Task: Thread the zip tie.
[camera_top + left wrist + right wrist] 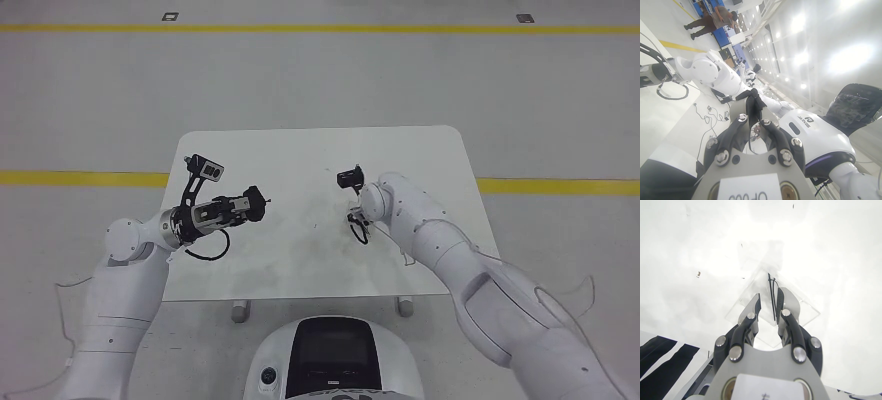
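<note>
A thin black zip tie lies on a clear plastic plate on the white table; it seems doubled into a narrow loop. My right gripper hangs open just above it, pointing down at the table, with the tie between its fingers, close to one ribbed pad. My left gripper is held above the table's left half, shut and turned toward the right arm. Its fingertips are wrapped in black material. A thin dark strand runs between them; I cannot tell what it is.
The right arm's wrist stands over the table's middle right, with a black cable loop under it. Small dark specks mark the tabletop. The table's near edge runs close to both arms.
</note>
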{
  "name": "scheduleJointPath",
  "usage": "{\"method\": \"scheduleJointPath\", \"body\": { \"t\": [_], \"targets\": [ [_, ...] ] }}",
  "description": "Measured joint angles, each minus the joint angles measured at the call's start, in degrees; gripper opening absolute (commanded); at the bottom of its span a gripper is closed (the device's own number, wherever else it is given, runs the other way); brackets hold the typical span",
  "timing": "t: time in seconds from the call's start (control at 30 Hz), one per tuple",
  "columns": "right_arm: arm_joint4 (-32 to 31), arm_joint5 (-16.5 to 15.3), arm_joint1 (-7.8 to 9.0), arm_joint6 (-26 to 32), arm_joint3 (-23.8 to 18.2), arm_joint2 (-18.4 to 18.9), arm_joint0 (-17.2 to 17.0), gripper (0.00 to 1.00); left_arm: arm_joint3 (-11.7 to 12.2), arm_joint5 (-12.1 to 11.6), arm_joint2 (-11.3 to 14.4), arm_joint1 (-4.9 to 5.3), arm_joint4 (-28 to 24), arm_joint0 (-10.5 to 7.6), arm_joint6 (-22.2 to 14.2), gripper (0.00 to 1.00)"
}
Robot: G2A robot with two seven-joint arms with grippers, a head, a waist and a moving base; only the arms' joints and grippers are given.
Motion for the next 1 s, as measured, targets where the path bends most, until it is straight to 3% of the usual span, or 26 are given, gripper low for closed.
{"method": "scheduleJointPath", "body": {
  "t": [0.2, 0.37, 0.73, 1.0],
  "targets": [
    [-0.1, -0.3, -1.38, -0.4, 2.7, -0.5, 0.6, 0.16, 0.0, 0.0, 0.0, 0.0, 0.0, 0.0, 0.0, 0.0],
    [-0.3, -0.6, -2.4, -0.6, 4.7, -0.7, 1.1, 0.0, 0.0, 0.0, 0.0, 0.0, 0.0, 0.0, 0.0, 0.0],
    [-1.1, -1.3, -3.72, -0.4, 7.2, -0.6, 2.4, 0.0, 0.0, 0.0, 0.0, 0.0, 0.0, 0.0, 0.0, 0.0],
    [-2.0, -3.1, -3.02, 2.1, 5.4, 0.5, 2.7, 0.0, 0.0, 0.0, 0.0, 0.0, 0.0, 0.0, 0.0, 0.0]
  ]
}}
